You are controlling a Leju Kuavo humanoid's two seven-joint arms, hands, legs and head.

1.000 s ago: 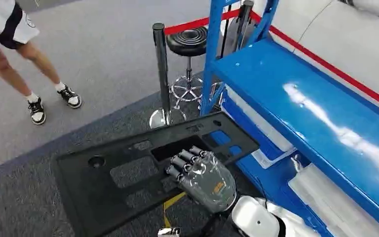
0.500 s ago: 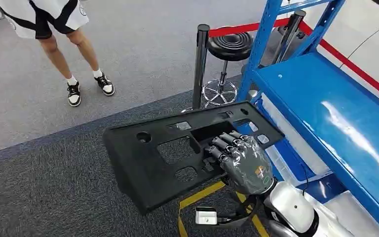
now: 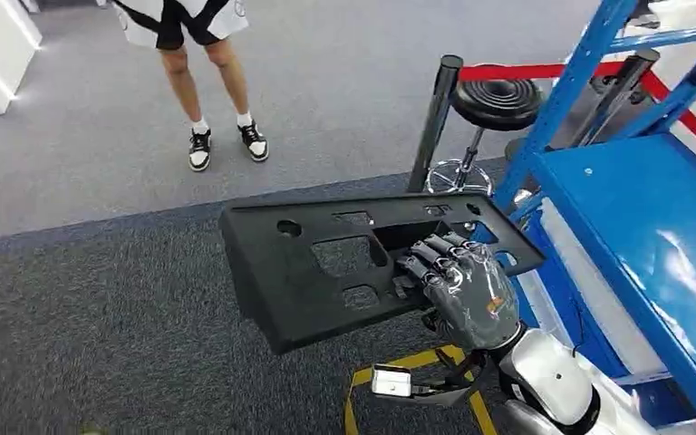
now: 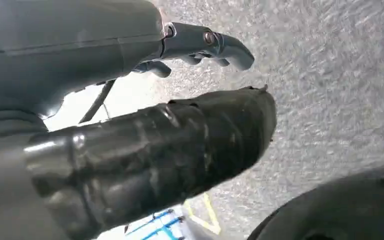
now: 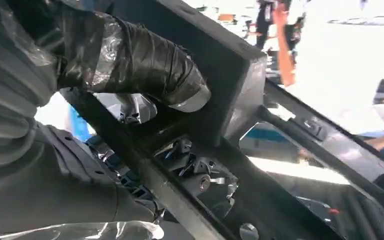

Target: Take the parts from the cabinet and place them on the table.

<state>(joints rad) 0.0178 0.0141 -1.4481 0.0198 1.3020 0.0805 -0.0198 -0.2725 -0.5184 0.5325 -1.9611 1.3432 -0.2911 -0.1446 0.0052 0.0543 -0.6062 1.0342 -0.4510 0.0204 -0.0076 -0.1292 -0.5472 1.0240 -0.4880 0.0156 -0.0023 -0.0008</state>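
The blue cabinet [image 3: 634, 236] fills the right of the head view, its glossy shelf top bare where it shows — and the part is already off it. On the grey carpet [image 3: 100, 308] beyond, a person [image 3: 208, 82] stands well apart, legs and trainers in shot, clear of the carry.

Now the part itself: a big black moulded panel [image 3: 326, 263], full of cut-outs, hanging out in the air beside the cabinet's corner post and tilted so its near edge drops toward the floor. No table is in sight, so by my reckoning this is the carrying stage, with the placing not yet begun.

And here's how it's held: the right hand [image 3: 458, 285] has its fingers hooked through one of the central openings, with the thumb [image 5: 145, 60] clamped over a rib from the other side in the right wrist view. A sensible grip, I'd say — a flat panel this wide offers no edge a single hand could span, and a window gives a handle near the middle, so it balances.

The left hand [image 4: 130, 125] hangs over the carpet, fingers loosely curled with daylight between them and the thumb, holding nothing. Behind the panel stand a barrier post [image 3: 435, 118] and a black stool [image 3: 497, 101].
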